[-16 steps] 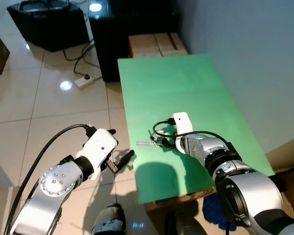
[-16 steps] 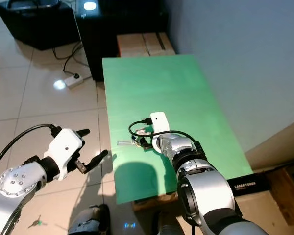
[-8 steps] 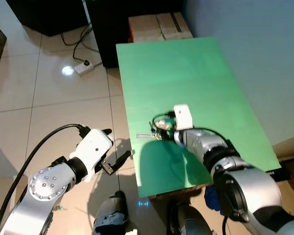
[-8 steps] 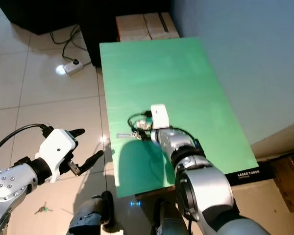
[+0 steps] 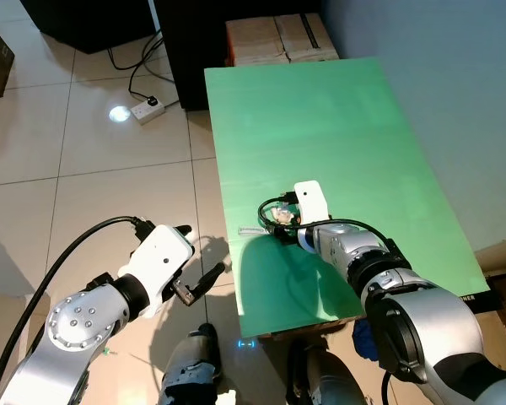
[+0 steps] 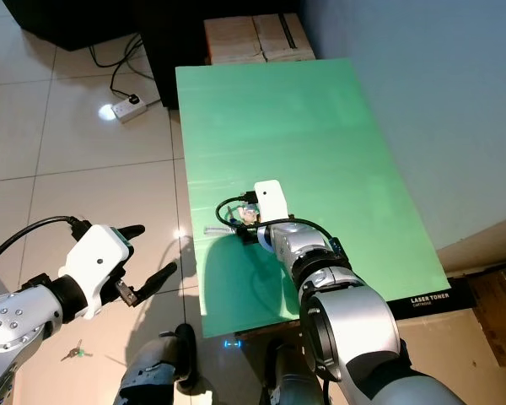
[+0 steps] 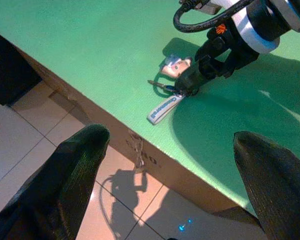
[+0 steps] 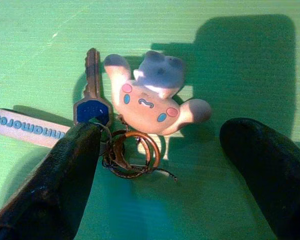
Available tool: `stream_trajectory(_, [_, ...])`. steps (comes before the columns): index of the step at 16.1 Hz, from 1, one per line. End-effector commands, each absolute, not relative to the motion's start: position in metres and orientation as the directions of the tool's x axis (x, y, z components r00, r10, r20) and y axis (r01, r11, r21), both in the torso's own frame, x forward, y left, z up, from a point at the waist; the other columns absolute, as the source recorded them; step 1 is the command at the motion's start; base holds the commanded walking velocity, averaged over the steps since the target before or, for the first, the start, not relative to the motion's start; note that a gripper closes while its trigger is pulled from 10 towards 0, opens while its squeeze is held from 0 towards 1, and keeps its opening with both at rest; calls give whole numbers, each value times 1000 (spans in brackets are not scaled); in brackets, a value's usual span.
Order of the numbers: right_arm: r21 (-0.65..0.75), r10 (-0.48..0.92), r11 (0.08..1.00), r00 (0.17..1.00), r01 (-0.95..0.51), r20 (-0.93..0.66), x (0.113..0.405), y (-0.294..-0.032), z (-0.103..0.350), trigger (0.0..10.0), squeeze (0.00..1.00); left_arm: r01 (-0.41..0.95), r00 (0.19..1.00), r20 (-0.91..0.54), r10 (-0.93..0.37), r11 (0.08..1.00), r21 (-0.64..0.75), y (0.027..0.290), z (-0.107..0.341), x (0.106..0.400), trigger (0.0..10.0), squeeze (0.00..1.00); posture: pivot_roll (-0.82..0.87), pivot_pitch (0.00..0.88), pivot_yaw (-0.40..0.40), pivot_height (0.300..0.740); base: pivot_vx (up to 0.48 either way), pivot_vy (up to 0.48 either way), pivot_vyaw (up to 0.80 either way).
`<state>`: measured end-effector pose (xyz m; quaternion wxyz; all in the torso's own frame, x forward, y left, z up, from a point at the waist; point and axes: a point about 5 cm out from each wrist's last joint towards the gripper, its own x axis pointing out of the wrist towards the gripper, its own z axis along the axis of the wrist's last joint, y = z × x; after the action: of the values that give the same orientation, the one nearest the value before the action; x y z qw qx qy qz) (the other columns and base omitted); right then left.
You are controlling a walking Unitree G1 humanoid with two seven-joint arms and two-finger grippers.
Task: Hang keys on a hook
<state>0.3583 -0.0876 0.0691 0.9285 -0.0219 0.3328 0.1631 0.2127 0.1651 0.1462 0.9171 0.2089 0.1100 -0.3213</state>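
Note:
The keys (image 5: 275,219) lie on the green table (image 5: 337,126) near its left edge. In the right wrist view they are a key with a blue head (image 8: 91,107), a pale cartoon charm (image 8: 145,95), brass rings (image 8: 132,152) and a white lettered tag (image 8: 25,127). My right gripper (image 5: 284,229) is low over the table, open. One finger (image 8: 70,170) touches the rings and the other stands apart on the far side. My left gripper (image 5: 201,253) hangs open above the floor, left of the table's edge, holding nothing.
Cardboard boxes (image 5: 278,38) and a black cabinet (image 5: 185,42) stand beyond the table's far end. A power strip (image 5: 145,110) with cables lies on the tiled floor. A blue-grey wall runs along the table's right side. A small key (image 6: 74,350) lies on the floor.
The whole view has shifted, so the camera moved. My right gripper stays at the keys and my left gripper stays open beside the table.

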Motion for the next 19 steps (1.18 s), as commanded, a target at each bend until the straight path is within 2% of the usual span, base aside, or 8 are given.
stream_trajectory(1, [36, 251, 952, 707, -304, -661, 354, -93, 61, 10000, 0, 641, 764, -340, -548, 704, 306, 166, 148, 208, 10000, 0, 211, 342, -29, 718, 0, 0, 0])
stream_trajectory(3, [-28, 229, 943, 711, -331, -664, 355, -95, 62, 10000, 0, 642, 763, -341, -548, 705, 303, 165, 147, 208, 10000, 0, 206, 341, -28, 718, 0, 0, 0])
stream_trajectory(4, [-53, 218, 939, 710, -339, -670, 354, -96, 61, 9412, 0, 643, 762, -342, -549, 704, 303, 164, 147, 208, 10000, 0, 204, 338, -27, 718, 0, 0, 0])
stream_trajectory(5, [-60, 214, 938, 707, -342, -674, 354, -97, 60, 4980, 0, 643, 762, -342, -550, 703, 303, 164, 147, 209, 10000, 0, 203, 336, -26, 718, 0, 0, 0])
stream_trajectory(6, [-75, 203, 936, 705, -343, -680, 353, -98, 59, 2431, 0, 644, 761, -342, -551, 702, 305, 164, 147, 209, 10000, 0, 202, 335, -26, 718, 0, 0, 0])
stream_trajectory(7, [-80, 200, 936, 705, -343, -681, 353, -99, 59, 1961, 0, 644, 761, -342, -551, 701, 305, 164, 147, 209, 10000, 0, 201, 334, -26, 718, 0, 0, 0])
stream_trajectory(8, [-90, 193, 935, 703, -344, -685, 353, -101, 58, 0, 0, 645, 760, -343, -551, 700, 305, 164, 148, 209, 10000, 0, 198, 332, -26, 718, 0, 0, 0])
stream_trajectory(19, [-112, 177, 936, 723, -333, -668, 356, -109, 60, 0, 0, 649, 758, -342, -555, 694, 311, 163, 148, 211, 10000, 0, 190, 309, -26, 718, 0, 0, 0])
